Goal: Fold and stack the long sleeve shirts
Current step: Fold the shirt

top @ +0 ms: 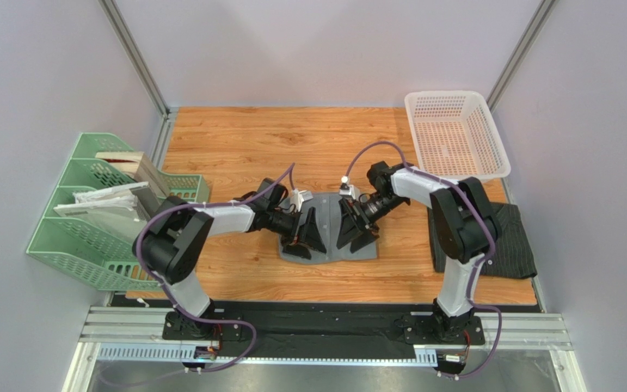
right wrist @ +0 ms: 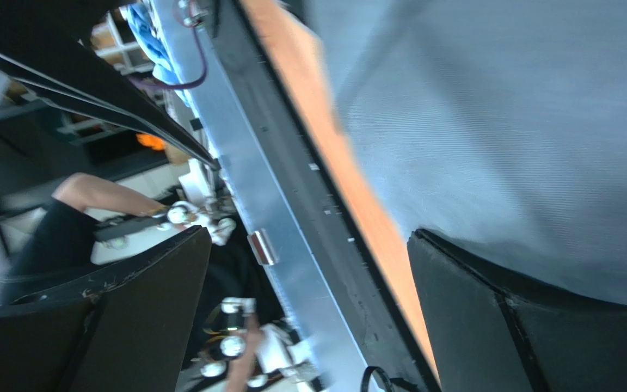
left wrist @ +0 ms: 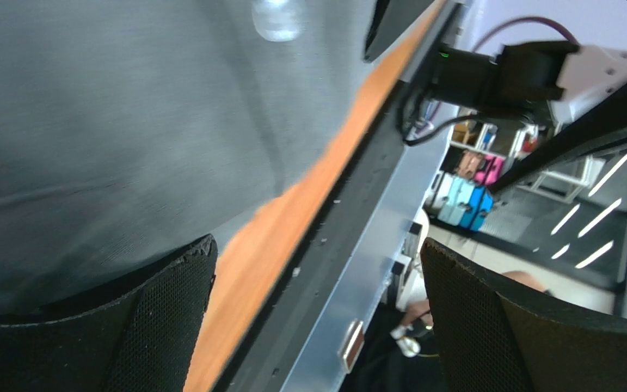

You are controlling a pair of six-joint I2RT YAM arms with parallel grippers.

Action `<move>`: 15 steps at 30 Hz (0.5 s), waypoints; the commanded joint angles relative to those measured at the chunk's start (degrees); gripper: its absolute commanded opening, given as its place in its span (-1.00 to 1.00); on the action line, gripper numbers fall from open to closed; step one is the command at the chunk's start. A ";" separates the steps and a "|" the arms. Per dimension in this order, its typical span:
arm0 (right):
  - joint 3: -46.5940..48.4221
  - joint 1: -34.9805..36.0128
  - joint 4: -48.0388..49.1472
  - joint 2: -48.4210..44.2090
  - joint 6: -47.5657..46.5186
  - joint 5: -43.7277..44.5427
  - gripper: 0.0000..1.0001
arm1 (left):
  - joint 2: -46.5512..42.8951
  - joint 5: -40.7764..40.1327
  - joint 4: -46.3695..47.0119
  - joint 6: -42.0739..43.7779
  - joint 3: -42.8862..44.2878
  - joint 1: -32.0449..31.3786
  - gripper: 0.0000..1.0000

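1. Wood-grain tabletop (top: 235, 143) inside a pale grey-walled booth, with two arms bolted to a metal rail (top: 325, 331) at the near edge.
2. Near right: charcoal pinstriped shirt (top: 515, 237) lies folded flat by the right edge of the table, partly hidden behind the right arm's elbow.
3. Centre, a little further in: mid-grey shirt (top: 327, 249) lies folded into a compact rectangle on the wood.
4. Both arms reach inward and meet over that grey shirt, with the left gripper (top: 307, 233) over its left half and the right gripper (top: 349, 227) over its right half.
5. Jaws on both are spread wide with nothing between them. Each wrist view shows two black fingers (left wrist: 157, 327) well apart, with grey cloth close beneath one of them and the table edge and rail across the gap.
6. Whether the fingertips touch the cloth cannot be told.
7. Left side: green mesh file rack (top: 71, 245) holding papers and a book, partly off the wood.
8. Far right corner: white mesh basket (top: 448, 95), overhanging the table's right edge and just beyond the charcoal shirt.
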 commanded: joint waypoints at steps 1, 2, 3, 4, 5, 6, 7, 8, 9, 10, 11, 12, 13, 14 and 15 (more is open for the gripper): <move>-2.66 -2.65 7.74 8.67 2.10 2.87 1.00 | 6.54 -2.66 -1.56 2.66 -0.98 3.80 0.99; -2.57 -3.35 7.66 10.17 1.93 3.40 1.00 | 7.61 -4.14 -2.96 3.64 -0.46 4.95 0.98; -2.31 -3.88 7.66 12.27 2.02 3.93 1.00 | 8.66 -4.24 -4.11 4.35 0.07 7.14 0.99; -1.70 -4.50 7.66 13.16 2.63 4.19 1.00 | 10.24 -4.42 -5.69 6.44 1.81 8.03 0.99; -1.43 -5.81 7.66 13.69 2.89 4.37 1.00 | 10.87 -5.55 -7.79 8.29 3.14 8.56 0.98; -1.17 -6.34 7.74 13.96 3.24 4.98 1.00 | 11.57 -5.82 -11.03 11.53 4.28 9.35 0.99; -0.47 -6.70 7.83 14.14 3.51 6.03 1.00 | 12.88 -6.18 -12.63 12.78 6.21 9.62 0.98; -0.20 -7.57 7.83 14.22 3.69 6.56 1.00 | 13.15 -6.96 -14.04 13.75 7.18 9.88 0.98; 0.32 -7.84 7.57 14.05 3.69 6.92 1.00 | 13.24 -6.62 -15.10 15.24 8.06 10.32 0.98; 0.77 -8.19 6.53 13.61 3.51 7.01 1.00 | 13.16 -6.01 -16.33 16.56 10.07 10.41 0.98; 2.16 -8.89 5.82 13.09 2.81 6.92 1.00 | 12.90 -5.92 -18.08 18.22 11.49 10.41 0.98; 2.70 -9.25 4.94 12.56 2.37 7.10 1.00 | 12.37 -5.65 -20.36 20.85 12.46 10.41 0.98; 3.40 -9.60 2.93 11.95 1.85 7.01 1.00 | 10.80 -5.22 -21.60 22.27 13.86 10.41 0.99; 5.23 -9.78 1.26 10.29 -0.25 6.57 1.00 | 9.48 -3.04 -22.39 23.50 14.31 10.41 0.99; 6.03 -9.86 -0.32 9.31 -1.57 5.96 1.00 | 7.99 -1.88 -23.97 25.86 14.57 10.41 0.99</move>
